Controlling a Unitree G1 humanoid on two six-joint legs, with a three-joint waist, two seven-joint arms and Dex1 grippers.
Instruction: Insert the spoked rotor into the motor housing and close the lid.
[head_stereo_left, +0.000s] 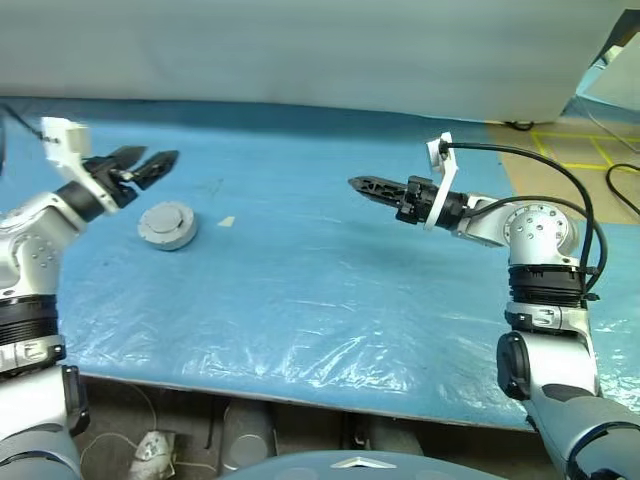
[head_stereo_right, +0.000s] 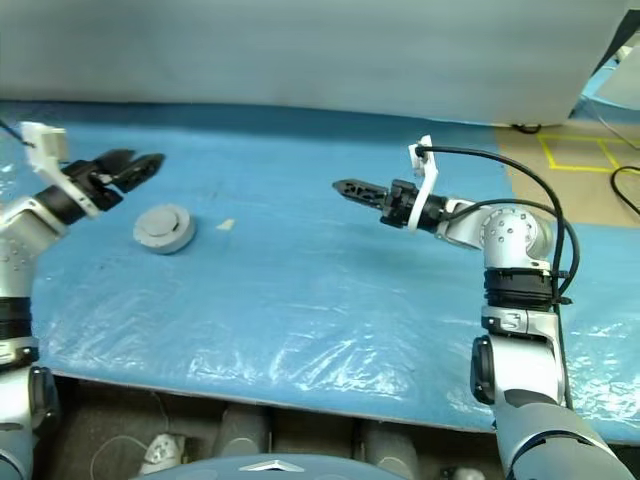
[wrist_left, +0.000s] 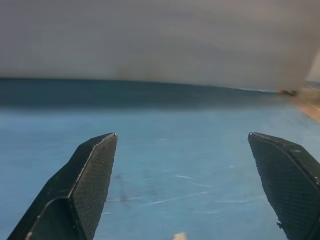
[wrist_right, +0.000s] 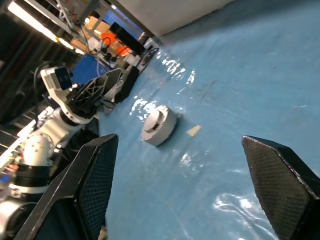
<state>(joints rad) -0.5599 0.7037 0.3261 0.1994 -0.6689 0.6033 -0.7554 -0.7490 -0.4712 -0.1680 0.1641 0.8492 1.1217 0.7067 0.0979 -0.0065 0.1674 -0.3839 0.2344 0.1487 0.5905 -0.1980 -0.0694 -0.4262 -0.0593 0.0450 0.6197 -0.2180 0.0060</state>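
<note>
A round pale grey unit stands on the blue table: the motor housing (head_stereo_left: 170, 236) with the plain grey lid (head_stereo_left: 165, 217) lying flat on top of it. It is also in the right wrist view as the motor housing (wrist_right: 159, 125). The spoked rotor is hidden. My left gripper (head_stereo_left: 155, 158) moves fast, open, high over the table, a little to the left of the housing, holding nothing; its fingers (wrist_left: 95, 165) stand wide apart. My right gripper (head_stereo_left: 355, 184) hangs open and empty over the middle of the table, pointing left toward the housing, far from it.
A small tan scrap (head_stereo_left: 226, 222) lies just right of the housing. The blue table (head_stereo_left: 320, 300) is covered in clear plastic film, with its front edge near me. A pale curtain (head_stereo_left: 300, 50) backs the table. Black cables (head_stereo_left: 560, 170) loop over my right arm.
</note>
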